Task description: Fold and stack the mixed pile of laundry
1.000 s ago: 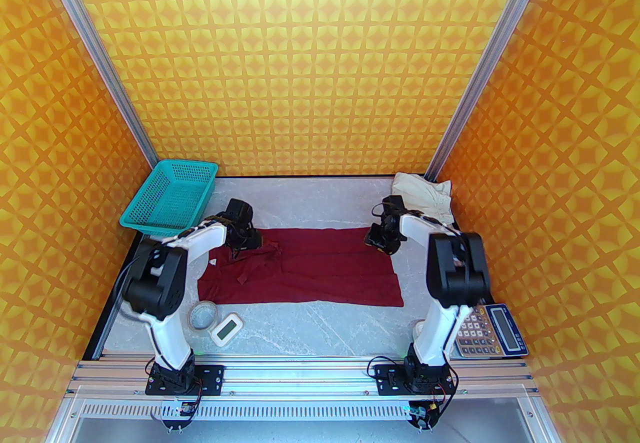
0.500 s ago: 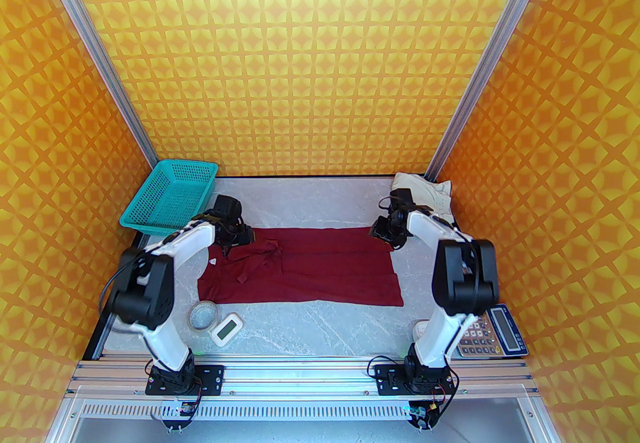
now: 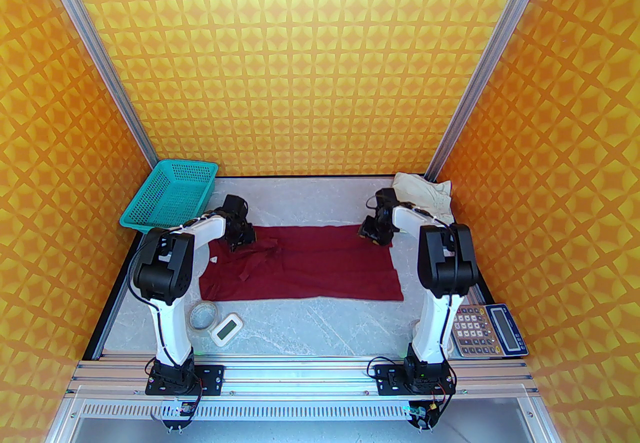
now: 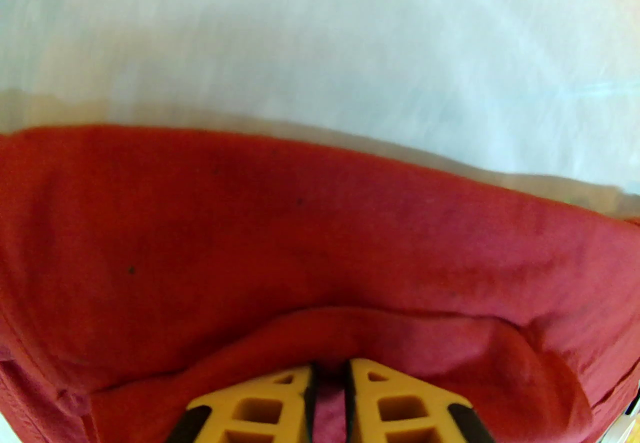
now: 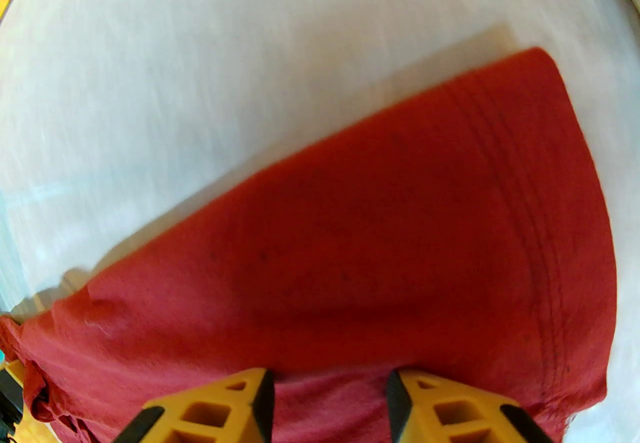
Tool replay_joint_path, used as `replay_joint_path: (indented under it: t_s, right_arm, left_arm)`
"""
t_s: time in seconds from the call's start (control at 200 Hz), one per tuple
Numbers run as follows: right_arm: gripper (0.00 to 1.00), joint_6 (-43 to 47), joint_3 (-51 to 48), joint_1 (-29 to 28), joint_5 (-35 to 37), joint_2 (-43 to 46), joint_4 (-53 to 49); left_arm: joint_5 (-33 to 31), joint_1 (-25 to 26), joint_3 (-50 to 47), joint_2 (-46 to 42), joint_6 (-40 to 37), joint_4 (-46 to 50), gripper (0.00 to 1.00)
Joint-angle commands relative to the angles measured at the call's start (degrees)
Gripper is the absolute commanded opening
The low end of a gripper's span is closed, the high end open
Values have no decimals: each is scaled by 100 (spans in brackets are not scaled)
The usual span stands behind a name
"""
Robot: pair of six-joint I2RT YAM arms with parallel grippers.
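Observation:
The dark red T-shirt [image 3: 310,266] lies spread across the middle of the table. My left gripper [image 3: 241,235] sits low at the shirt's far left corner. In the left wrist view this gripper [image 4: 327,367] is shut on a raised fold of the red T-shirt [image 4: 300,231]. My right gripper [image 3: 373,234] is at the shirt's far right corner. In the right wrist view it [image 5: 330,377] stands open, with the red T-shirt [image 5: 390,211] bulging between its yellow fingers [image 5: 235,398]. The cream piece [image 3: 425,193] lies bunched at the back right corner.
A teal mesh basket [image 3: 170,198] stands at the back left. A tape roll [image 3: 202,315] and a small white digital device [image 3: 226,328] lie near the left arm's base. A calculator [image 3: 482,329] rests at the front right.
Both arms swung inward: the left gripper shifted right and the right gripper shifted left along the shirt's far edge. The shirt's near edge crept slightly away from me.

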State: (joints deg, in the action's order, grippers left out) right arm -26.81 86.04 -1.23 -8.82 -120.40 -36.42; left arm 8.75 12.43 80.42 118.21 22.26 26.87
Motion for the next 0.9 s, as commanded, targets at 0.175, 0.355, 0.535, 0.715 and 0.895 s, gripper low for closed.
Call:
replay_joint_path:
  t_s: [0.175, 0.355, 0.535, 0.715, 0.895]
  right_arm:
    - [43, 206, 1554, 337, 103, -1164, -834]
    - [43, 234, 834, 334, -113, -291, -458]
    - [44, 344, -71, 300, -271, 618, -154]
    - [43, 342, -733, 188, -296, 999, 98]
    - [29, 276, 47, 159, -411, 318, 115]
  left_arm:
    - [35, -210, 1086, 607, -108, 289, 20]
    - [44, -128, 290, -640, -42, 319, 49]
    - [-49, -175, -1042, -1900, 17, 506, 52]
    - [-39, 12, -2119, -2660, 440, 599, 32]
    - [48, 216, -2463, -2486, 733, 299, 9]
